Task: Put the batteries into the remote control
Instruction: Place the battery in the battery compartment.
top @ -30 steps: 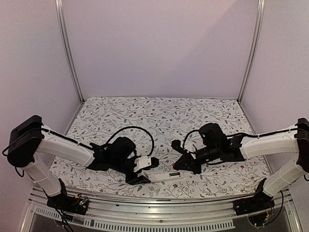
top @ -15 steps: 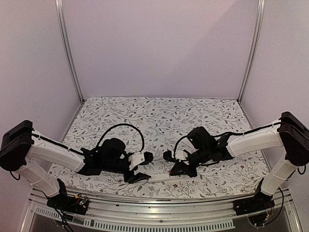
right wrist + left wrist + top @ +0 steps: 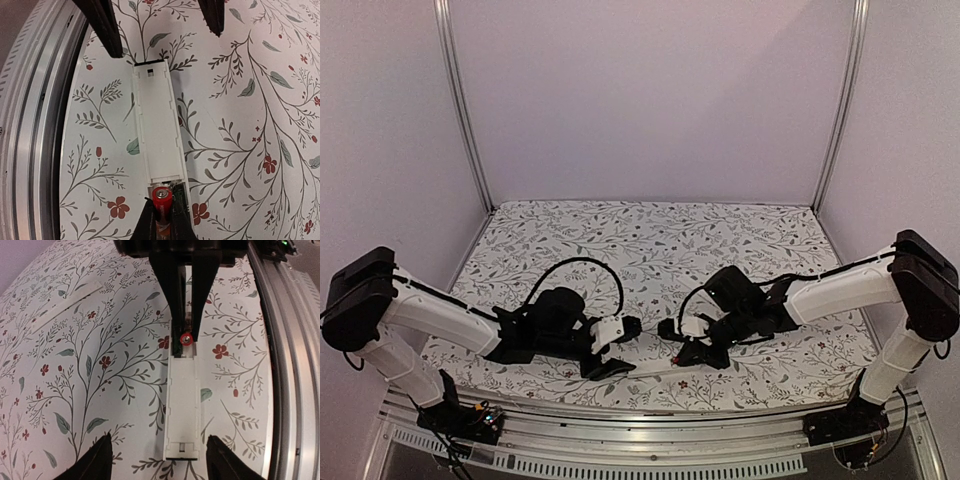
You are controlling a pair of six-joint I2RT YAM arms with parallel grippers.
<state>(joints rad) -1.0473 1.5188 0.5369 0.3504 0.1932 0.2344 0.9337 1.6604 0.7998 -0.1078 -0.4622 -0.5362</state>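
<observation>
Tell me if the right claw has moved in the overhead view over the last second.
Yes. The right claw has shifted slightly nearer the front rail, closing on the remote control.

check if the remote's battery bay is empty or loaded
Not fully loaded yet: the remote control's bay is being filled at one end. The red battery, pinched in the right tool, is only at its end.

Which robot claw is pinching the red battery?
The right gripper, shut on the red battery at one end of the remote control; the left gripper stands open, empty.
</observation>
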